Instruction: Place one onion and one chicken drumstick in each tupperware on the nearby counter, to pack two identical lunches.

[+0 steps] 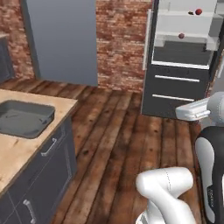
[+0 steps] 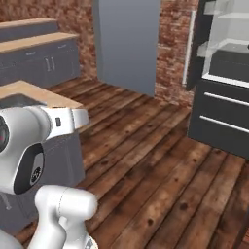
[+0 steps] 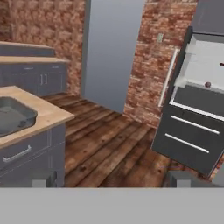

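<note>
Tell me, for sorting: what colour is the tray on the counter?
Grey tray, clearest in the left base view.

Wide bare wood floor (image 1: 118,131) is left free between the counter (image 1: 17,151) at left and the open fridge (image 1: 183,57) at right. The counter corner is taken up by a grey tupperware (image 1: 22,118). Fridge shelves are partly occupied by an onion (image 1: 198,12).

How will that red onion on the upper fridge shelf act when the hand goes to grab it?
The onion looks smooth and round, so it may roll along the fridge shelf if nudged. It looks small, so probably light. Its smooth skin could slip between the fingers, so a centred grip seems wise.
</note>
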You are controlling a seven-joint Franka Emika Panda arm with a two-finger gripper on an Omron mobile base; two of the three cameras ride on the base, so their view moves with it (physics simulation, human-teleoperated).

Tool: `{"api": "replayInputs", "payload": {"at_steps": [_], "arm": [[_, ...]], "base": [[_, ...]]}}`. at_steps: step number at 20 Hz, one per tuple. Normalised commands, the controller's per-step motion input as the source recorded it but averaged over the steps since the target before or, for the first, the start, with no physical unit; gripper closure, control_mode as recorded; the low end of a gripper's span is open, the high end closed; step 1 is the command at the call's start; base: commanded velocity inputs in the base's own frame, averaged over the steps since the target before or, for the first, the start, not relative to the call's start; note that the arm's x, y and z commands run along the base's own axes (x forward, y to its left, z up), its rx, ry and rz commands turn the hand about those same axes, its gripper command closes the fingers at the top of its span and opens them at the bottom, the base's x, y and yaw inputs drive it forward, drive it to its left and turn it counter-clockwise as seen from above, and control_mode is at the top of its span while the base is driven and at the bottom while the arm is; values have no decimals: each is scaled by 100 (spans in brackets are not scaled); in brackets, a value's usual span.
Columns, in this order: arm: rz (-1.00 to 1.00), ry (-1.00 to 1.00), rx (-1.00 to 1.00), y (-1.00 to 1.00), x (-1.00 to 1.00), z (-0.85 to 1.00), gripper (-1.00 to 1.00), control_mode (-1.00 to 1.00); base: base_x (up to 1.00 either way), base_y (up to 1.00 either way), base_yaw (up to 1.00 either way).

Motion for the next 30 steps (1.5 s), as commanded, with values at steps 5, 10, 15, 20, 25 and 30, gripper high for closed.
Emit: {"api": "replayInputs", "payload": {"at_steps": [5,10,15,20,25,30], "arm": [[0,0,0,0,0,0,-100,100],[0,0,0,0,0,0,-100,100],[0,0,0,0,0,0,-100,100],[0,0,0,0,0,0,-100,100],[0,0,0,0,0,0,-100,100],[0,0,0,0,0,0,-100,100]], "base": [[5,-22,-89],[53,19,-67],[100,81,-34],[100,87,-25],[100,22,-13],[84,-46,3]]}}
